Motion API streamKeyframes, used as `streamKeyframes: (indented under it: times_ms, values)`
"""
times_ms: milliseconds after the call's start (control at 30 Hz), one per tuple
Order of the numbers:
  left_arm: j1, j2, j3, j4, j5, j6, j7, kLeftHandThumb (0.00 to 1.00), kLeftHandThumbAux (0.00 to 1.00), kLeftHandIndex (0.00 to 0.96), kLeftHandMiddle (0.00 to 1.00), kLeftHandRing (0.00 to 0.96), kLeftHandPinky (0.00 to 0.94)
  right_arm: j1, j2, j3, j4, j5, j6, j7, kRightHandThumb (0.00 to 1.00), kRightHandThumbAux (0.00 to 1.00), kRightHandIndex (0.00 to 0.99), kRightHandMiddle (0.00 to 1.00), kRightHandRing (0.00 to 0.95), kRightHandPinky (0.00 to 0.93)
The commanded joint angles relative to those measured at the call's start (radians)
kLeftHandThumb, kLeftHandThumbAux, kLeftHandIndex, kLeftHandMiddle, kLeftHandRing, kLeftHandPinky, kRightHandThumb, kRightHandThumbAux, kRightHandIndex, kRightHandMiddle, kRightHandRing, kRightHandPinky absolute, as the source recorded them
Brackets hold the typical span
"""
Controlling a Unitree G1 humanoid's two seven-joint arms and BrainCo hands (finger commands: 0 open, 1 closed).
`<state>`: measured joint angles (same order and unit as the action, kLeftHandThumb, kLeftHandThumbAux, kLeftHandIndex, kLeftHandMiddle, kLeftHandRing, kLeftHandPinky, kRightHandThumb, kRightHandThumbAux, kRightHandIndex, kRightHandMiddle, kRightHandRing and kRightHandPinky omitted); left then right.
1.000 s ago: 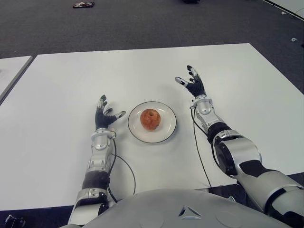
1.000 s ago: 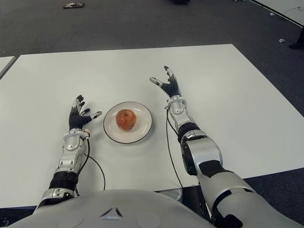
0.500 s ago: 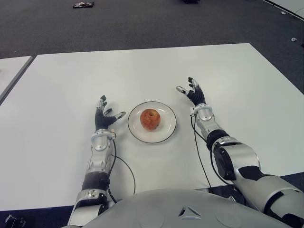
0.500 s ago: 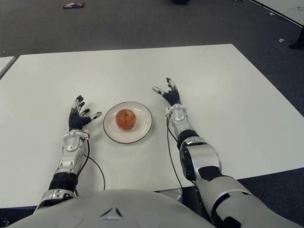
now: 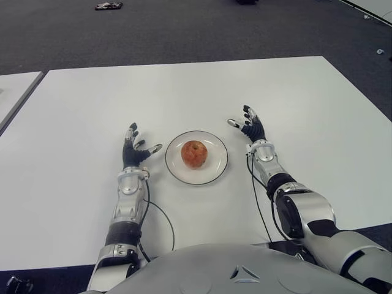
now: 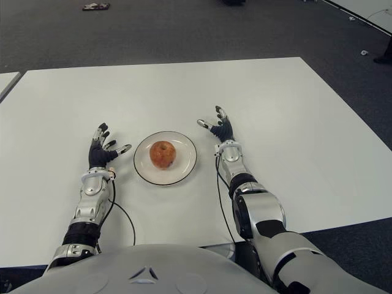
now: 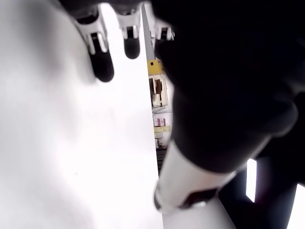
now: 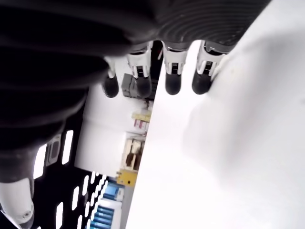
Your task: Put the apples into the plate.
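One reddish apple (image 5: pixel 194 154) sits in the middle of a white plate (image 5: pixel 215 166) with a dark rim, near the front centre of the white table (image 5: pixel 184 92). My right hand (image 5: pixel 249 127) is just right of the plate, low over the table, fingers spread and holding nothing. In the right wrist view its fingertips (image 8: pixel 172 83) point out straight over the white surface. My left hand (image 5: pixel 135 150) shows just left of the plate, also spread and empty; its fingertips (image 7: pixel 103 69) appear extended in the left wrist view.
Dark carpet (image 5: pixel 184 30) surrounds the table. A second white table edge (image 5: pixel 15 92) shows at the far left. A small dark object (image 5: pixel 108 6) lies on the floor far behind. Cables run from both wrists toward my body.
My right hand has drawn back toward me and dropped lower beside the plate, fingers still spread. The left hand, plate and apple have not moved.
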<state>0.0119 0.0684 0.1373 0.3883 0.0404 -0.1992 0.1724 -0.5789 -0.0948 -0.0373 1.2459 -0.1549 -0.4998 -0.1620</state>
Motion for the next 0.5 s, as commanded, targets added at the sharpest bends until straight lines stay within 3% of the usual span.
streamKeyframes:
  times_ms: [33,500]
  values:
    - [0.013,0.002,-0.006,-0.008,0.002,0.019,-0.012,0.000,0.305,0.000,0.000,0.000,0.021,0.055,0.003,0.004,-0.004,0.005,0.006,0.013,0.000,0.654,0.000,0.000,0.000,0.005]
    - [0.027,0.003,-0.015,-0.059,0.006,0.045,-0.018,0.000,0.301,0.000,0.000,0.000,0.016,0.126,0.036,-0.009,-0.050,0.030,-0.046,0.042,0.003,0.714,0.000,0.000,0.000,0.027]
